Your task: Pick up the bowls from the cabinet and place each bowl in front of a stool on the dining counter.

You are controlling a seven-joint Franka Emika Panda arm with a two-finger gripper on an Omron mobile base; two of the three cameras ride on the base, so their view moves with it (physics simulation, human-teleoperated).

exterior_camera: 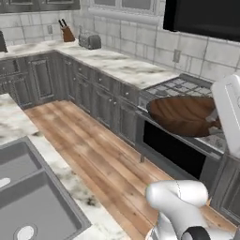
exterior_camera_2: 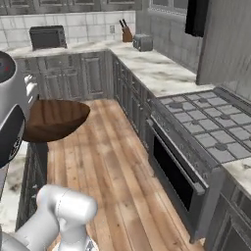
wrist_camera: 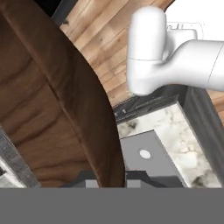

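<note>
A wide brown wooden bowl (exterior_camera: 183,115) hangs in the air over the floor, in front of the stove, with my gripper (exterior_camera: 212,121) shut on its right rim. From the right base view the bowl (exterior_camera_2: 55,119) sticks out from behind my arm. In the hand view the bowl's rim (wrist_camera: 83,109) runs down between my gripper's tips (wrist_camera: 107,178). The dining counter (exterior_camera: 14,123) with its grey sink (exterior_camera: 28,187) lies at the lower left, also below the hand as marble (wrist_camera: 189,149). The cabinet (exterior_camera_2: 223,44), its grey door (exterior_camera_2: 196,17) open, is at the upper right of the right base view. The stool is out of view.
A stove with an oven (exterior_camera: 176,150) stands along the wall worktop (exterior_camera: 117,61). A toaster (exterior_camera: 90,41) and a knife block (exterior_camera: 68,33) sit at the back, and a toaster oven (exterior_camera_2: 47,36) in the far corner. Wooden floor (exterior_camera: 93,150) runs between counter and units.
</note>
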